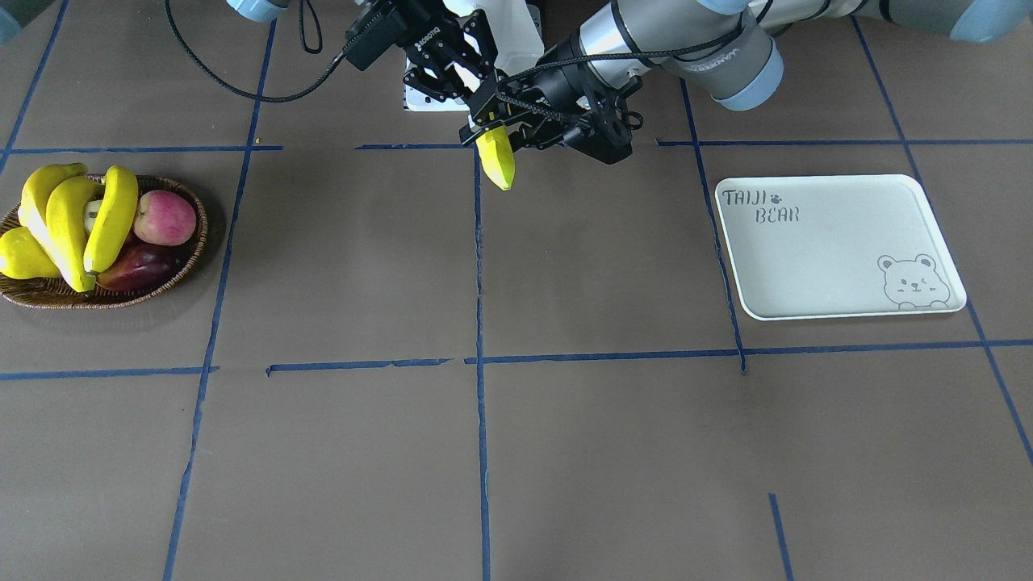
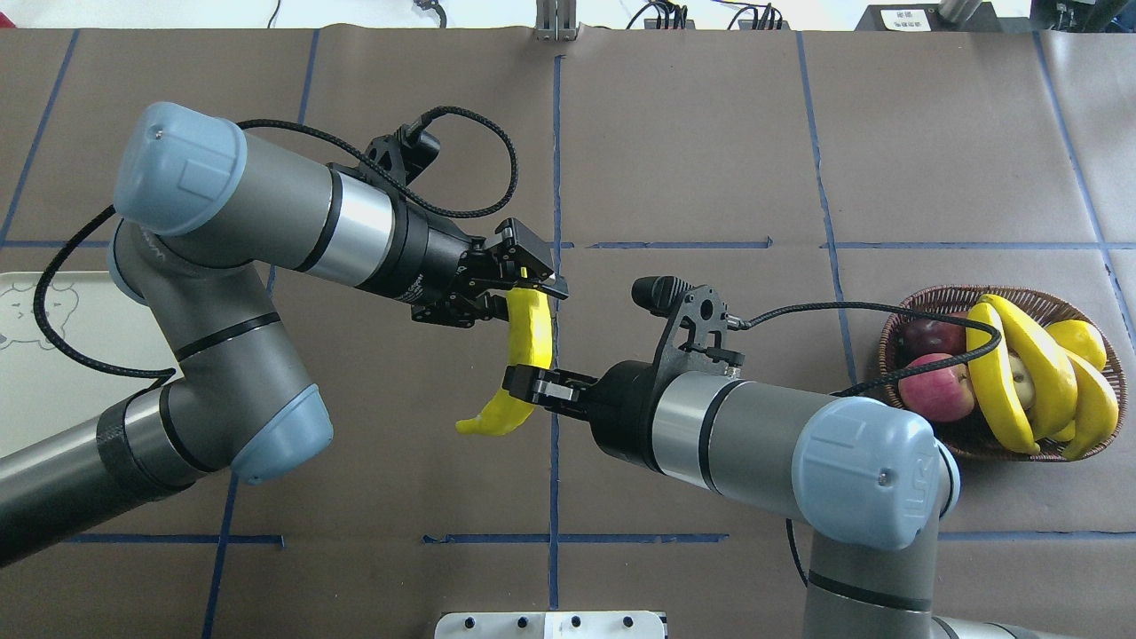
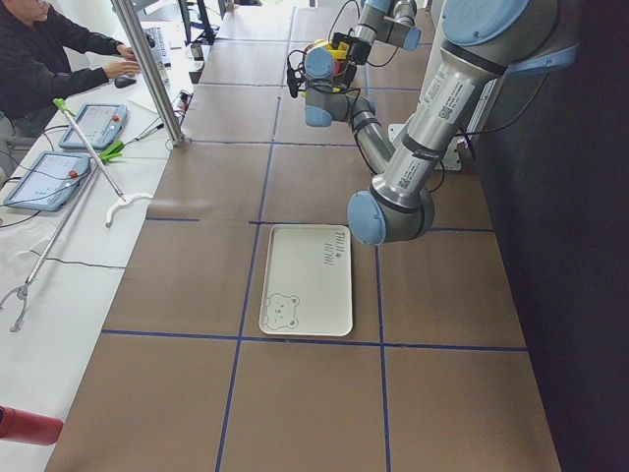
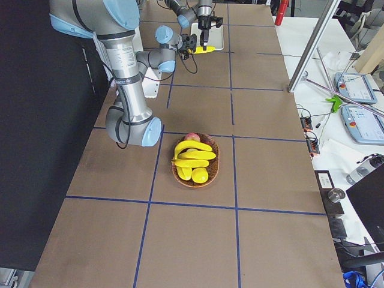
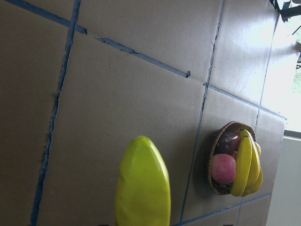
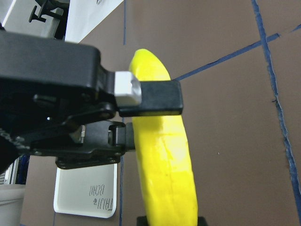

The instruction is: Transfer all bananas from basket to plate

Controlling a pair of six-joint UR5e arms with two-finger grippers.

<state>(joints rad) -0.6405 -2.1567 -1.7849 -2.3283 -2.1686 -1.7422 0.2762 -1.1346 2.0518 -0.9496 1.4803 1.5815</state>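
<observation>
While both claws meet over mid-surface: one banana (image 2: 530, 342) is held in the air above the surface (image 2: 710, 133), gripped by the right one alone.
Left claw (image 2: 525, 293): closing on the banana's far end, its arm reaching in from the left.
Right claw (image 2: 524, 386): closed on the same banana lower down, towards its curved near end, its arm reaching in from the right.
Contact detail: in the right wrist view a finger (image 6: 160, 98) of the left claw lies flat across the yellow skin.
Banana attitude: the free tip curves out to the near left of the right claw; in the front view the other tip points down at the surface without touching it.
Basket (image 1: 48, 297): at the right end of the surface, well apart from both claws.
Basket contents: three bananas (image 1: 109, 218) lying side by side, a yellow pear-shaped fruit (image 1: 20, 254) beside them, a pink-red apple (image 1: 164, 216) and a dark red fruit (image 1: 137, 266).
Plate (image 1: 831, 250): flat on the surface at the left end, lettered "TAIJI BEAR" with a bear drawing in one corner, well apart from the held banana.
</observation>
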